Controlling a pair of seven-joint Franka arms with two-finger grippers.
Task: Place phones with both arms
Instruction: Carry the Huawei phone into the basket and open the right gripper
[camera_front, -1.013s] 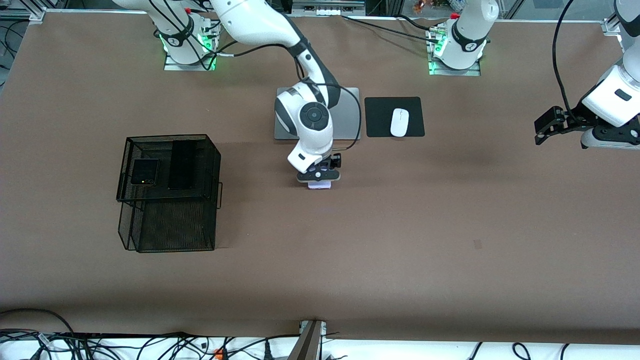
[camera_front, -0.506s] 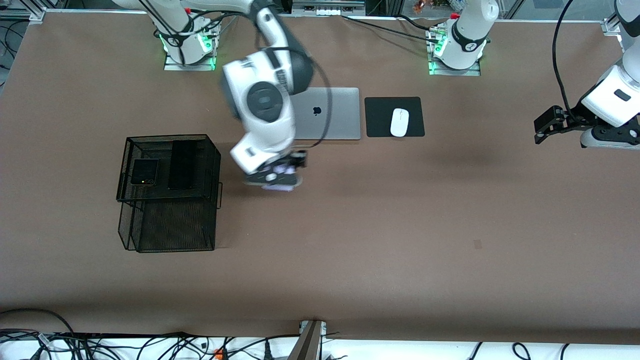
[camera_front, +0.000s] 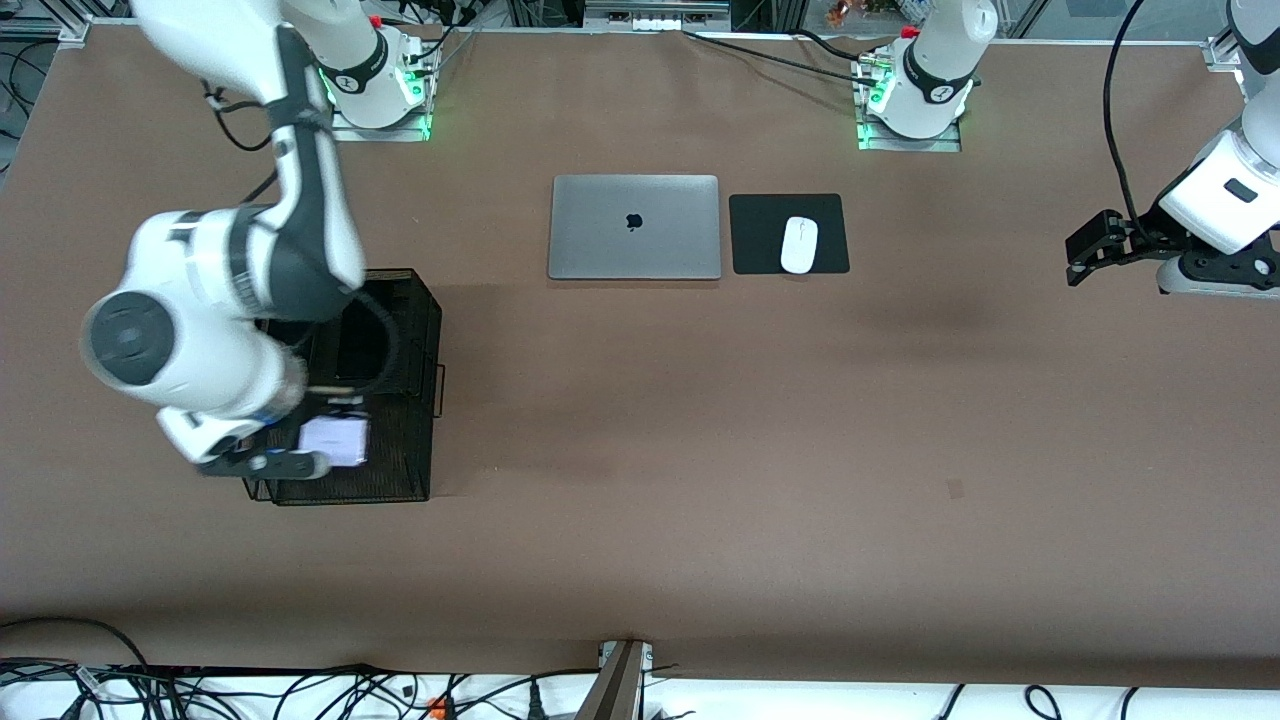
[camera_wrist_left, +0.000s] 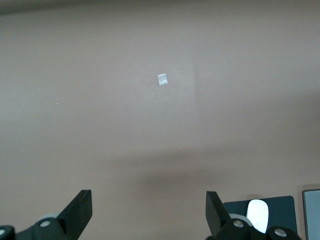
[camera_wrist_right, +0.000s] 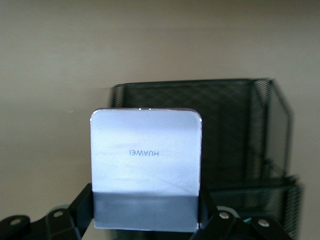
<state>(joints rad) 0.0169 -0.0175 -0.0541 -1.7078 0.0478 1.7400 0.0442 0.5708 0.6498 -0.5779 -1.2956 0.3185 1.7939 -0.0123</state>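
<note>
My right gripper (camera_front: 318, 447) is shut on the pale lilac-white phone (camera_front: 338, 440), holding it in the air over the part of the black mesh basket (camera_front: 398, 472) nearest the front camera. In the right wrist view the phone (camera_wrist_right: 146, 160) sits between the fingers of the right gripper (camera_wrist_right: 146, 212), with the basket (camera_wrist_right: 240, 130) below it. A long black phone (camera_front: 368, 335) shows partly on the basket's upper tier; my right arm hides the squarish black one. My left gripper (camera_front: 1088, 250) waits open in the air at the left arm's end of the table, its fingers (camera_wrist_left: 79, 210) wide apart over bare table.
A shut grey laptop (camera_front: 634, 226) lies mid-table toward the bases. Beside it a white mouse (camera_front: 799, 244) rests on a black pad (camera_front: 830, 215); the mouse (camera_wrist_left: 257, 214) also shows in the left wrist view. A small pale mark (camera_wrist_left: 162, 79) is on the brown table.
My right arm has swung with the lilac-white phone from the table in front of the laptop to over the mesh basket. The left arm has not moved.
</note>
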